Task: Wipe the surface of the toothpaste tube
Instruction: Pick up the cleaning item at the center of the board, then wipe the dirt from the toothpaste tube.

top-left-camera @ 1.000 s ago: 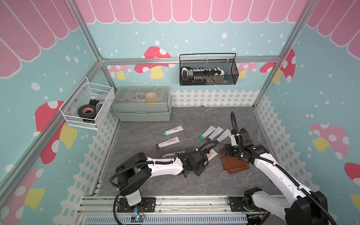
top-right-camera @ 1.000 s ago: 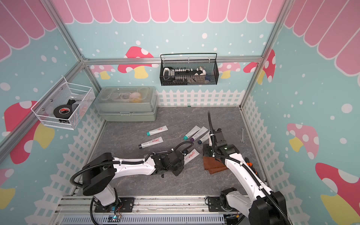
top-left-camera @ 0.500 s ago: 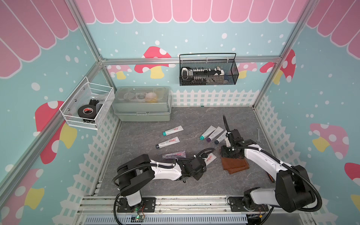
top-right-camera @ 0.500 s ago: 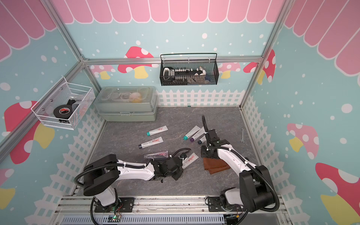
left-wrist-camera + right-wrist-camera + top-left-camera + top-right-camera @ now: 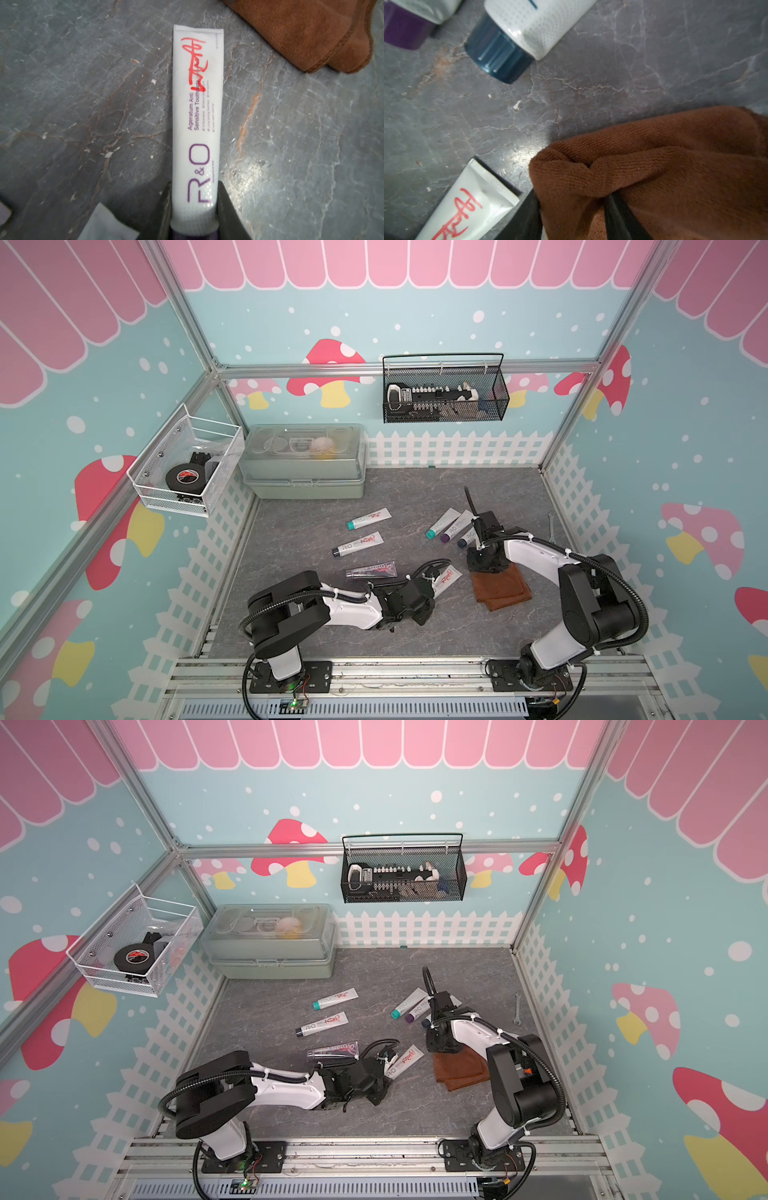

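The toothpaste tube (image 5: 197, 124) is white with a purple cap and a red scribble. It lies flat on the grey floor in both top views (image 5: 446, 577) (image 5: 405, 1060). My left gripper (image 5: 194, 199) is shut on the tube's cap end, one finger on each side. A folded brown cloth (image 5: 503, 591) lies to the right of the tube's flat end. My right gripper (image 5: 571, 214) is down on the cloth's far left corner (image 5: 484, 566), closing on a bunched fold of cloth (image 5: 623, 170).
Three loose tubes (image 5: 369, 518) (image 5: 357, 544) (image 5: 372, 570) lie left of centre. A cluster of three tubes (image 5: 451, 524) sits just behind the right gripper. A green lidded box (image 5: 305, 464) stands at the back left. A small wrench (image 5: 550, 526) lies by the right fence.
The right arm's elbow swung toward the back and its fingers are closing on the cloth's corner. The left arm settled lower, still on the tube's cap end.
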Controlling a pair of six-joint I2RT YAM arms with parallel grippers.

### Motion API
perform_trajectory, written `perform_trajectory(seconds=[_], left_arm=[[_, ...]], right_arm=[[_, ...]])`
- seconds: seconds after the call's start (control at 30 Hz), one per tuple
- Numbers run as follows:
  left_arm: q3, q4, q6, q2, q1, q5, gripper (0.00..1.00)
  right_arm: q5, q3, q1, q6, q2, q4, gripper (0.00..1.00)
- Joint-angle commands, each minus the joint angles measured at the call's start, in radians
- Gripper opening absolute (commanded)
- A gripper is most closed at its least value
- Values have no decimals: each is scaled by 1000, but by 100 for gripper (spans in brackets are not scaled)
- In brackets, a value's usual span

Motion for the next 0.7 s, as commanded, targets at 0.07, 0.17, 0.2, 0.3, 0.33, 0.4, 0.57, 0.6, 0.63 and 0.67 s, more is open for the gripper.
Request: perform_trajectory(seconds=[0.07,0.17,0.2,0.3,0.33,0.4,0.57,0.6,0.63,0.67], left_arm=[[-36,-10,-7,20,-4,45,20],[-29,-9,4,21,-5,59,19],[-23,-9,9,28,-5,66,19],[-4,-15,16,47,-5,71,19],[3,-16,17,53,-5,71,19],[9,-15,20,58,-6,66,18],[13,7,19,72,-4,54,18],[16,8,20,75,-4,55,18],[18,13,20,79,-4,58,18],[18,18,20,80,-4,60,19]], right_arm=[[-65,-12,4,-2,-3,30,21],[-148,-37,4,-13,-99,21,14],[-179,-43,4,-20,-134,12,13],[-287,-63,4,-27,-213,-7,13],[-331,-68,6,-25,-222,-9,13],[-384,-74,11,-24,-228,-14,13],[-494,-117,33,-7,-189,52,14],[-497,-112,43,-11,-165,51,13],[-494,-110,55,-10,-145,57,14],[-489,-110,66,-6,-133,65,14]])
